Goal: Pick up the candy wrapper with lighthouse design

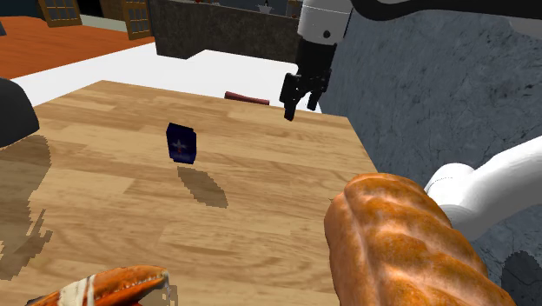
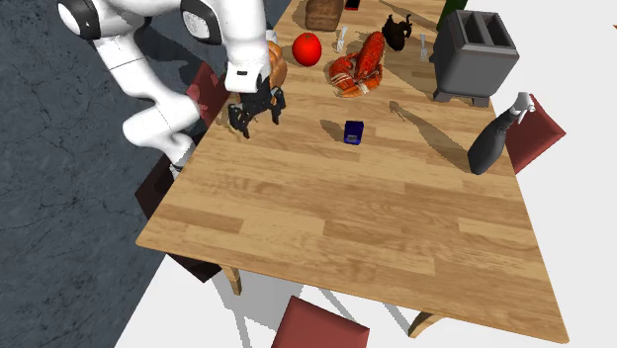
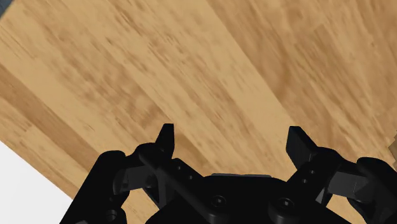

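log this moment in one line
tool: open, empty | blue wrapper: on table, untouched, apart from tool | stage: pre-grasp

my arm point(image 2: 237, 40) is glossy white, rounded segments with dark joints; my gripper point(image 3: 232, 135) is all black, with angular fingers and small round screws in its body.

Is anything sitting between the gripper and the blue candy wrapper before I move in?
Nothing visible does. The open gripper hangs above the wooden table, near its edge, and only bare wood lies between it and the upright dark blue wrapper. The lobster sits off to one side.
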Tool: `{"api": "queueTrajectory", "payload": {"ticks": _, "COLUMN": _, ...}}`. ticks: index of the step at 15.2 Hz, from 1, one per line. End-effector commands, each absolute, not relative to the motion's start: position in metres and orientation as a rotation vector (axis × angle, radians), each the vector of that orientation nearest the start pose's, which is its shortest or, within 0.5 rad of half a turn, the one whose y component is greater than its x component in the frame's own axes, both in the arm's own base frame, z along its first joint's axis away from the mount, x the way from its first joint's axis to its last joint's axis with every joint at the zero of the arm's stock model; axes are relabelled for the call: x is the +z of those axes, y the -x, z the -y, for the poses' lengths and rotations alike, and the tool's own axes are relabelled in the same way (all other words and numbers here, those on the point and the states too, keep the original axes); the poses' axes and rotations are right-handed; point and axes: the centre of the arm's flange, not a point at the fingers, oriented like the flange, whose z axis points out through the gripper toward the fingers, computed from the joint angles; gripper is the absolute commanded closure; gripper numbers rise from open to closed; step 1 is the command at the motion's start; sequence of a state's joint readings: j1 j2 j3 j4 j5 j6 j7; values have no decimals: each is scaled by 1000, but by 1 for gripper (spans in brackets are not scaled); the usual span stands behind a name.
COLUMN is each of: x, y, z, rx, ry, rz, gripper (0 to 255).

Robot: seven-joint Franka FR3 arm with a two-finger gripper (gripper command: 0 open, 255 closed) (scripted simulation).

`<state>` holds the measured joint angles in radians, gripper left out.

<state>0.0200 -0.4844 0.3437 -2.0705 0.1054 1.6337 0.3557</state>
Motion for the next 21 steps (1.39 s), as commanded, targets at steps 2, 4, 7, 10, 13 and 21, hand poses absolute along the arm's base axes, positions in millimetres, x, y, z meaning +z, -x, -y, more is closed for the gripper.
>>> {"api": "queueTrajectory", "payload": {"ticks": 2, "x": 611, "y": -389, "z": -220, "rx": -76, "ry": 3202, "rz": -88, "gripper": 0}}
{"api": "queueTrajectory", "payload": {"ticks": 4, "x": 610, "y": -400, "z": -246, "rx": -85, "ry": 3216, "rz": -110, "gripper": 0}}
{"api": "queueTrajectory", "payload": {"ticks": 7, "x": 608, "y": -417, "z": -285, "rx": -98, "ry": 3237, "rz": -143, "gripper": 0}}
{"api": "queueTrajectory", "payload": {"ticks": 10, "x": 606, "y": -434, "z": -324, "rx": -111, "ry": 3257, "rz": -177, "gripper": 0}}
{"api": "queueTrajectory", "payload": {"ticks": 13, "x": 603, "y": -453, "z": -362, "rx": -124, "ry": 3277, "rz": -212, "gripper": 0}}
{"api": "queueTrajectory", "payload": {"ticks": 21, "x": 588, "y": -496, "z": -445, "rx": -154, "ry": 3320, "rz": -290, "gripper": 0}}
